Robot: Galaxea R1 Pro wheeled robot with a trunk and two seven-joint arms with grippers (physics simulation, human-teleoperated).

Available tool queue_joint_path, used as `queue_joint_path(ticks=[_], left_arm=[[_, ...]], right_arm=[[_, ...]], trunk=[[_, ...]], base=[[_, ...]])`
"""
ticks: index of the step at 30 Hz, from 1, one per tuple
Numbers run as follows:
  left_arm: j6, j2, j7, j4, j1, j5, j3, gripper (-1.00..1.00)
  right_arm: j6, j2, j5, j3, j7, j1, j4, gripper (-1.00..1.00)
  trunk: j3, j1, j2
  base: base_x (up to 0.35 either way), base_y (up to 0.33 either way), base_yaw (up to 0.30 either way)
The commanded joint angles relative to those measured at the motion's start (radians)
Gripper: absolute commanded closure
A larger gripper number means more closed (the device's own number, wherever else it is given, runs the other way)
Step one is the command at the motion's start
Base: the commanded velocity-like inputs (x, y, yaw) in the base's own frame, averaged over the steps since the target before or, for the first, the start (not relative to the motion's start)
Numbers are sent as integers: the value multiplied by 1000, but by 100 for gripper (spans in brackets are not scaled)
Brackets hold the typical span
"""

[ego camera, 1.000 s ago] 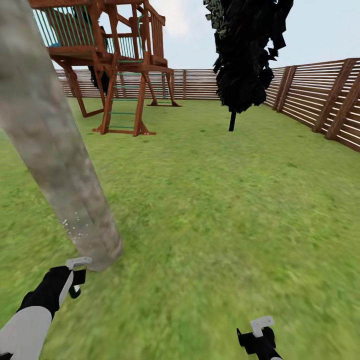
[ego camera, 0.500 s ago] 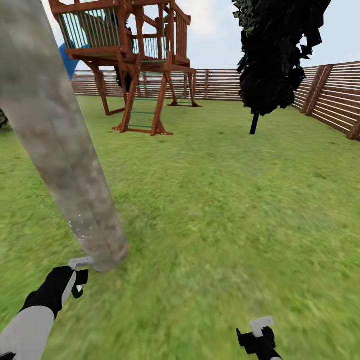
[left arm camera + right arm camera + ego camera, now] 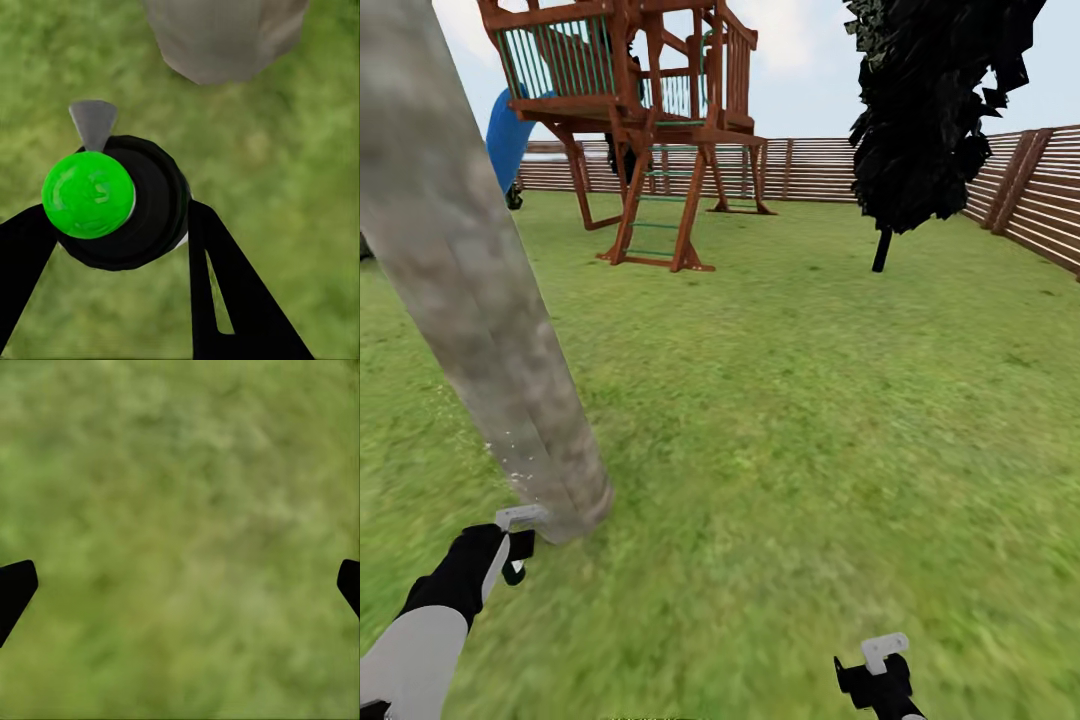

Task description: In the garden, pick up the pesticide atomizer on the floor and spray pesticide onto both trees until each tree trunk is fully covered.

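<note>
- Head view: the left pincer [image 3: 512, 545] sits low, just short of the foot of the thick tree trunk [image 3: 480, 290], which rises directly ahead of it. A few white specks of pesticide [image 3: 500, 450] cling to the bark above the pincer. The right pincer [image 3: 880, 668] hangs well apart over bare lawn [image 3: 810, 430]. A wooden play frame [image 3: 630, 110], a black-foliaged tree [image 3: 935, 110] and the slat fence [image 3: 1040, 190] stand far beyond both.
- Left wrist view: the left pincer [image 3: 120, 225] is clenched on the pesticide atomizer [image 3: 120, 202], black body with green cap, its grey nozzle pointing at the trunk base [image 3: 225, 37] just ahead.
- Right wrist view: the right pincer [image 3: 180, 585] is released, fingers spread wide, nothing but grass beneath.
- Judgement: spraying of this trunk is in hand; coverage looks sparse. The next move calls for sweeping the nozzle up and around the bark.
</note>
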State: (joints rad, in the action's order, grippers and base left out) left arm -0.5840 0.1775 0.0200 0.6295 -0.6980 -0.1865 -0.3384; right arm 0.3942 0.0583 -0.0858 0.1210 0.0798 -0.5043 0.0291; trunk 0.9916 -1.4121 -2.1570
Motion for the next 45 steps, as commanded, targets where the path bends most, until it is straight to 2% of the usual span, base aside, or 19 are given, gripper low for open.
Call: queue_joint_path(ticks=[1,4,6,7,8,9,11,13,15,16,17,19,21,22,23,25,39,42,45], left_arm=[[-2,-3,-3,8,-3,2,1,100],[-12,-9,-5,44,-30,1,6,100],[-37,-50,-6,56,-67,-1,41,100],[-70,-61,-6,58,-86,-1,51,100],[-86,-61,-7,58,-101,0,54,100],[-97,-56,-7,58,-118,1,55,100],[-111,-13,-10,59,-138,1,54,100],[-136,-13,-46,67,-154,1,58,100],[-213,-27,-121,80,-211,-2,63,100],[-223,-20,-129,82,-221,-5,63,100],[-229,0,-133,86,-228,-8,62,100],[-232,43,-136,92,-235,-4,62,100],[-233,46,-136,99,-237,-6,66,100],[-234,44,-137,102,-238,-6,83,100],[-240,40,-137,106,-239,-5,122,100],[-300,40,-138,155,-238,-1,151,100],[-319,42,-142,178,-225,4,143,100],[-318,43,-196,177,-225,3,144,100],[-318,44,-201,177,-225,2,144,100]], right_arm=[[0,0,0,0,0,0,0,-100],[0,0,0,0,0,0,0,-100],[0,0,0,0,0,0,0,-100],[0,0,0,0,0,0,0,-100],[0,0,0,0,0,0,0,-100],[0,1,0,0,0,0,0,-100],[0,1,0,0,0,0,0,-100],[0,2,0,0,0,0,0,-100],[0,2,0,0,0,0,0,-100],[0,2,0,0,0,0,0,-100],[0,2,0,0,0,0,0,-100],[0,2,0,0,0,0,0,-100],[0,2,0,0,0,0,0,-100],[0,3,0,0,0,0,0,-100],[0,4,0,0,0,0,0,-100],[0,6,0,0,0,0,0,-100],[0,6,0,0,0,0,0,-100],[0,5,0,0,0,0,0,-100],[0,5,0,0,0,0,0,-100]], trunk=[[0,0,0],[0,0,0],[0,0,0],[0,0,0],[0,0,0],[0,0,0],[0,0,0],[0,0,0],[0,0,0],[0,0,0],[0,0,0],[0,0,0],[0,0,0],[0,0,0],[0,0,0],[0,0,0],[0,0,0],[0,0,0],[0,0,0]], base=[[-2,-1,277],[-1,0,278],[0,0,278],[0,0,278],[0,0,278],[0,0,278],[0,0,278],[0,0,278],[0,0,278],[0,0,278],[0,0,278],[0,0,268],[0,0,92],[0,0,26],[70,-26,7],[188,-134,2],[42,-264,0],[-74,-276,0],[-21,-276,0]])
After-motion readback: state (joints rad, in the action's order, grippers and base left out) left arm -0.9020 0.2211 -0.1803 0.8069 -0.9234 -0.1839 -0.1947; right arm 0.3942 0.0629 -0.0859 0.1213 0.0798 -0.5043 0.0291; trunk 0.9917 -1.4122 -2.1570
